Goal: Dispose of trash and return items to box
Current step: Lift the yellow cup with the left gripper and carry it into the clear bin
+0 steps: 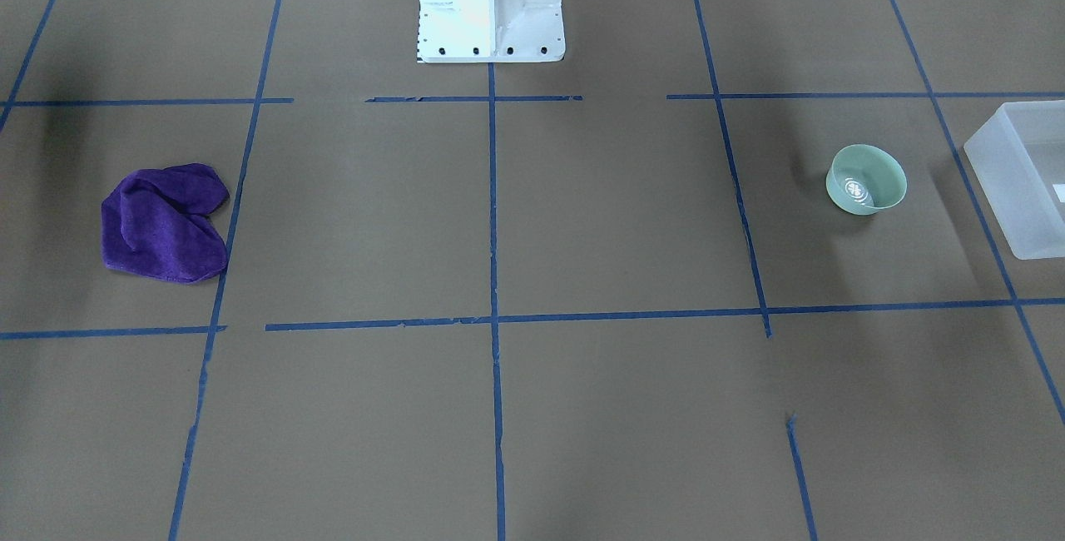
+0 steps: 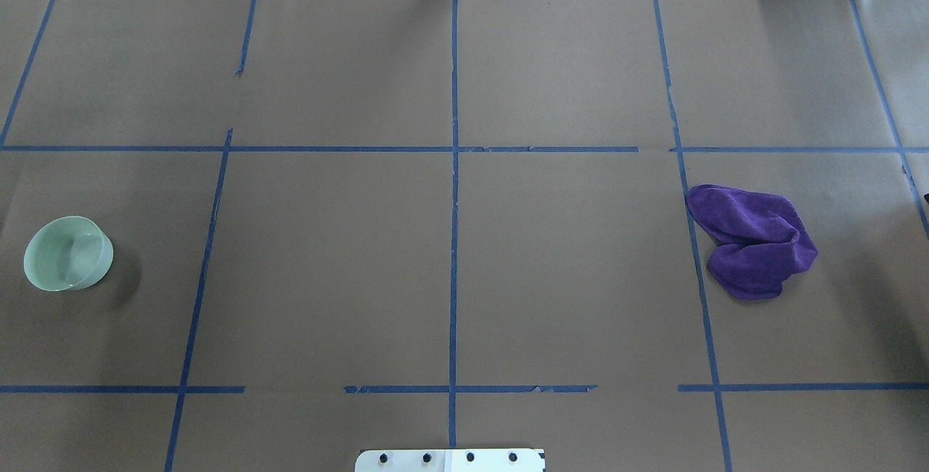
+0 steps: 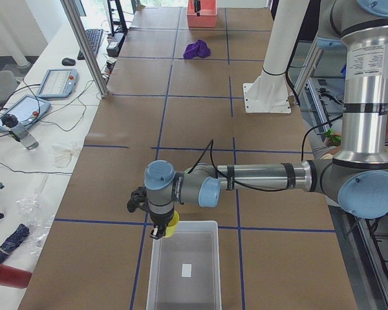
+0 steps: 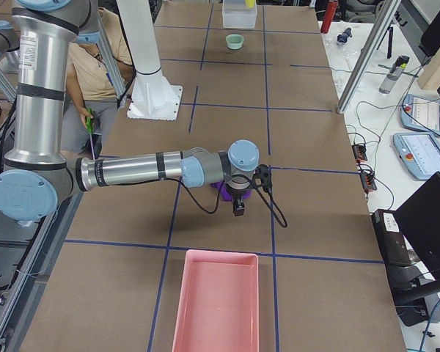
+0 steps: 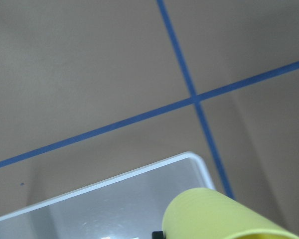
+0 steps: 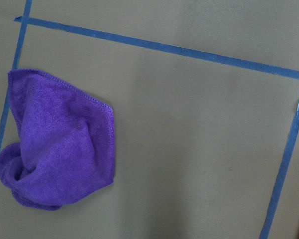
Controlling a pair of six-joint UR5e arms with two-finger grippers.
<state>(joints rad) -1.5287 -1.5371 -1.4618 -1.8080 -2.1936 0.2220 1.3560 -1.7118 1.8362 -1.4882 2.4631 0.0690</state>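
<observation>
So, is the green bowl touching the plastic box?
Apart. The exterior front-facing view shows a strip of bare brown paper between the pale green bowl and the translucent box.

The silver-and-blue left arm [image 3: 258, 175] reaches out level, its black left gripper [image 3: 156, 231] pointing straight down, and the matching right arm [image 4: 132, 170] does likewise with its right gripper [image 4: 239, 210], the left grip closed on a yellow cup and the right one empty, whether open or closed unreadable.
</observation>
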